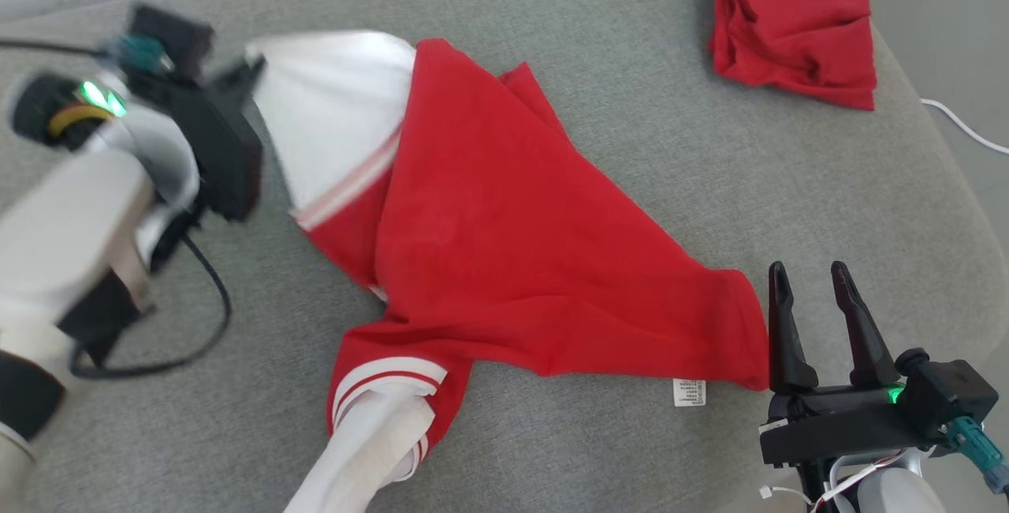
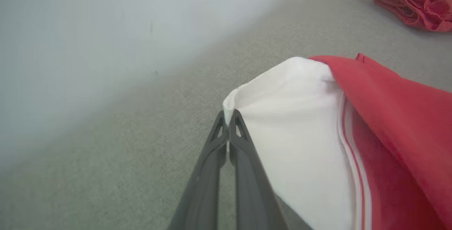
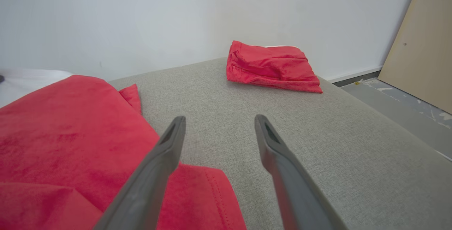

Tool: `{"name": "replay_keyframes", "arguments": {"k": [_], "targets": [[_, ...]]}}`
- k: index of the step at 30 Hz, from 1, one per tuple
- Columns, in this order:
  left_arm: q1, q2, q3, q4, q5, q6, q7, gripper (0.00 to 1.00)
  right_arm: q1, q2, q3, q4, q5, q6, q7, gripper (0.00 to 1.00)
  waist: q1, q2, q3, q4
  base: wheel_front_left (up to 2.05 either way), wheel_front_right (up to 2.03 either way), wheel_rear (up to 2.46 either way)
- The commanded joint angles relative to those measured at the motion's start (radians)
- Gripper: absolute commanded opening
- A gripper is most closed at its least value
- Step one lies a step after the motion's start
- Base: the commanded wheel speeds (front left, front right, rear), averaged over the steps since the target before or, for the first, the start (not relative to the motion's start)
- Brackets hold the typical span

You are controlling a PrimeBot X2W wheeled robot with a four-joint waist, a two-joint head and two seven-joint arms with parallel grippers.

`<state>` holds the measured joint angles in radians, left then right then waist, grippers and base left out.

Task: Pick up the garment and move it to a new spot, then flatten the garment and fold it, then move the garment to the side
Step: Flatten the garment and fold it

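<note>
A red garment (image 1: 504,237) with white sleeves and striped cuffs lies spread across the grey cushion (image 1: 646,103). One white sleeve (image 1: 331,115) points to the upper left, and my left gripper (image 1: 252,76) is shut on its end. In the left wrist view the fingertips (image 2: 229,117) pinch the white cloth (image 2: 300,117). The other white sleeve (image 1: 378,434) trails off the bottom edge. My right gripper (image 1: 812,276) stands open beside the garment's red hem corner, nothing between its fingers (image 3: 169,141).
A folded red garment (image 1: 792,20) lies at the cushion's far right corner, also visible as a red pile (image 3: 272,65). A black cable (image 1: 205,316) loops beside my left arm. A white cord (image 1: 962,127) runs over the floor at right. A pale wall (image 3: 176,18) stands behind.
</note>
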<state>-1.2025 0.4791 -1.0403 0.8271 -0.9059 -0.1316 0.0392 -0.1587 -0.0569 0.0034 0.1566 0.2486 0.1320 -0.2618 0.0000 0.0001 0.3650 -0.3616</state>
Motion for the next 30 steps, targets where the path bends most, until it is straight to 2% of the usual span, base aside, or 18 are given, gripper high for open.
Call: {"name": "replay_keyframes", "arguments": {"k": [1, 13, 19, 21, 22, 30], "targets": [[-0.042, 0.012, 0.000, 0.008, 0.014, 0.002, -0.025, 0.00, 0.009, -0.001, -0.004, -0.004, -0.006, -0.002, -0.004, 1.00, 0.0000, -0.0001, -0.010, 0.014, 0.00, 0.00, 0.00], [-0.306, 0.066, -0.018, 0.048, 0.101, 0.002, -0.101, 0.00, 0.019, -0.010, -0.010, -0.004, -0.008, -0.002, -0.004, 1.00, 0.0000, -0.0001, -0.025, 0.031, 0.00, 0.00, 0.00], [-0.325, 0.060, -0.041, 0.113, 0.124, 0.002, -0.102, 0.00, 0.021, -0.009, -0.007, -0.004, -0.002, -0.002, -0.004, 1.00, 0.0000, -0.0001, -0.021, 0.023, 0.00, 0.00, 0.00], [-0.316, 0.054, -0.052, 0.131, 0.138, 0.003, -0.125, 0.44, 0.018, -0.009, -0.007, -0.003, 0.001, -0.002, -0.004, 1.00, 0.0000, -0.0001, -0.018, 0.021, 0.00, 0.00, 0.00], [-0.310, 0.052, -0.055, 0.141, 0.142, 0.005, -0.139, 1.00, 0.016, -0.008, -0.007, -0.002, 0.001, -0.002, -0.004, 1.00, 0.0000, -0.0001, -0.018, 0.021, 0.00, 0.00, 0.00], [-0.234, 0.019, -0.016, 0.188, 0.100, 0.028, -0.271, 1.00, 0.025, -0.022, -0.024, -0.002, -0.011, -0.002, -0.004, 1.00, 0.0000, -0.0001, -0.057, 0.068, 0.00, 0.00, 0.00]]}}
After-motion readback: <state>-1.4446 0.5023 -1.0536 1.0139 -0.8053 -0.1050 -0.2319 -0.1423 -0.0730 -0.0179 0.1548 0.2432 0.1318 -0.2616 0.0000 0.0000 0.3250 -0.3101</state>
